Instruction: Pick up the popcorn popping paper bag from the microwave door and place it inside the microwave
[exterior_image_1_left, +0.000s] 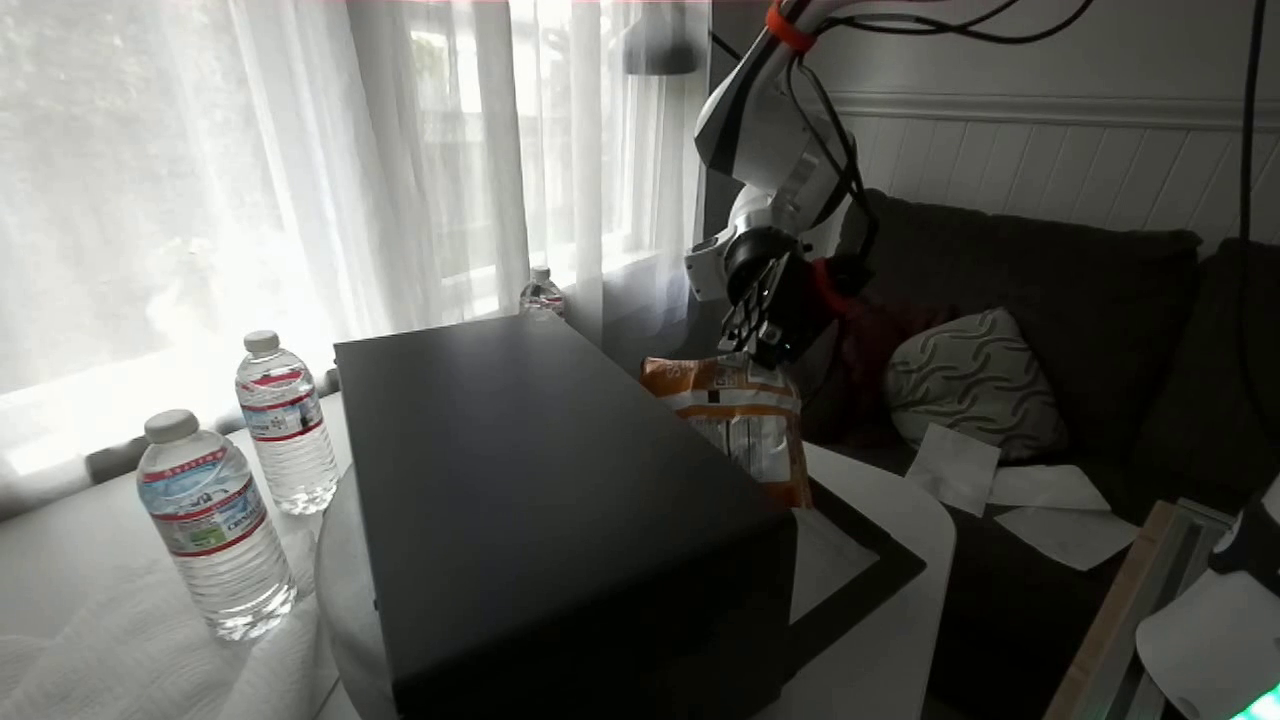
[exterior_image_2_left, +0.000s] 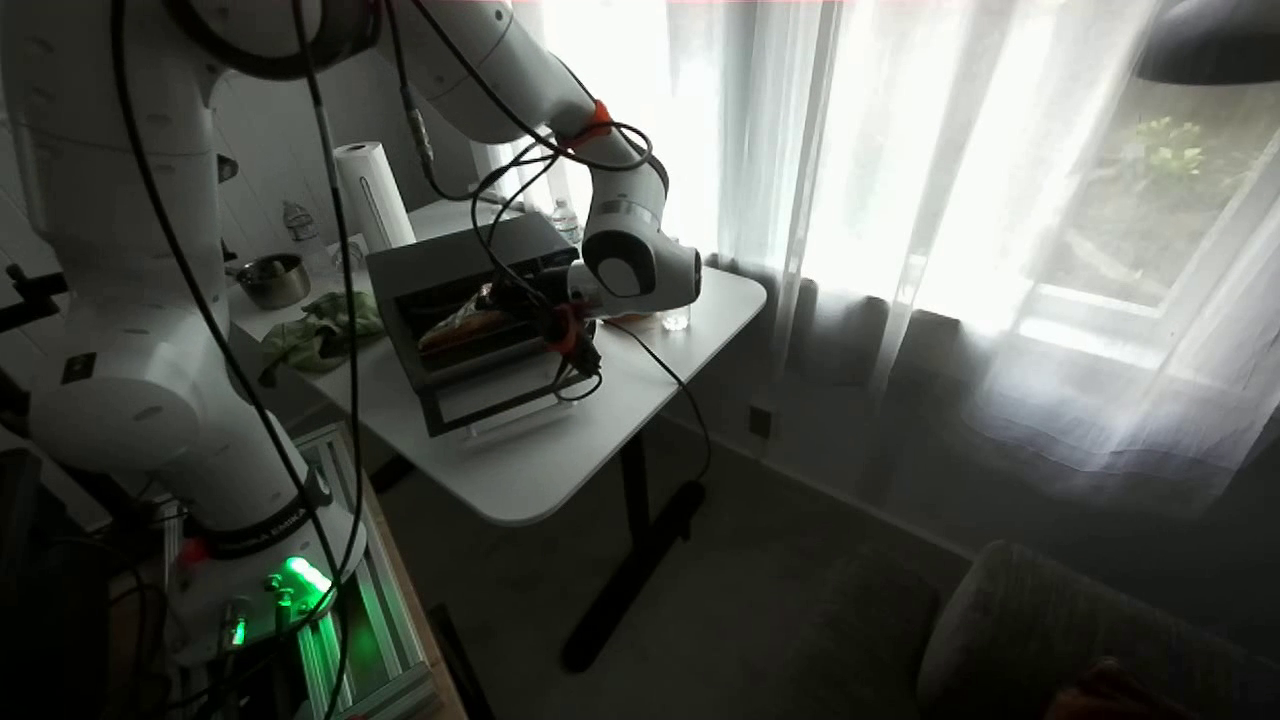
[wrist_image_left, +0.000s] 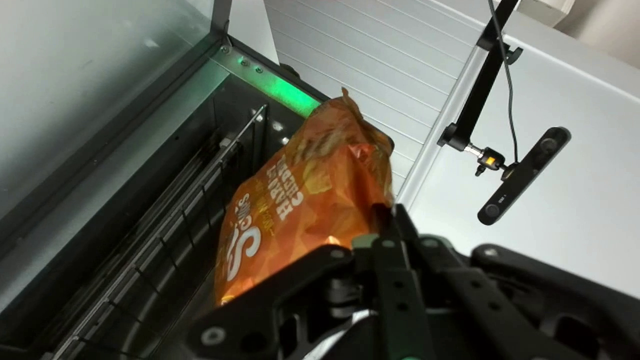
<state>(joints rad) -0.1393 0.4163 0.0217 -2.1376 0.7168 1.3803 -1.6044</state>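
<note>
One pincer (wrist_image_left: 394, 220) pinching one orange bag (wrist_image_left: 300, 210) — one black microwave (exterior_image_1_left: 540, 460), one lowered door (exterior_image_1_left: 898, 568), three water bottles (exterior_image_1_left: 215, 530)

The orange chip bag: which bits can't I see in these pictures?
Wrist view: the held edge of the orange chip bag, covered by the gripper.
In an exterior view: its lower left, behind the toaster oven.
In an exterior view: its gripped end, lost in darkness beside the robot arm.
All views: whatever is inside, hidden by the bag itself.

microwave (exterior_image_2_left: 458, 252) on wht tbl (exterior_image_2_left: 520, 475), door (exterior_image_2_left: 503, 400) dn; bag (exterior_image_2_left: 462, 325) @ its front w/ gripper (exterior_image_2_left: 503, 295).
</note>
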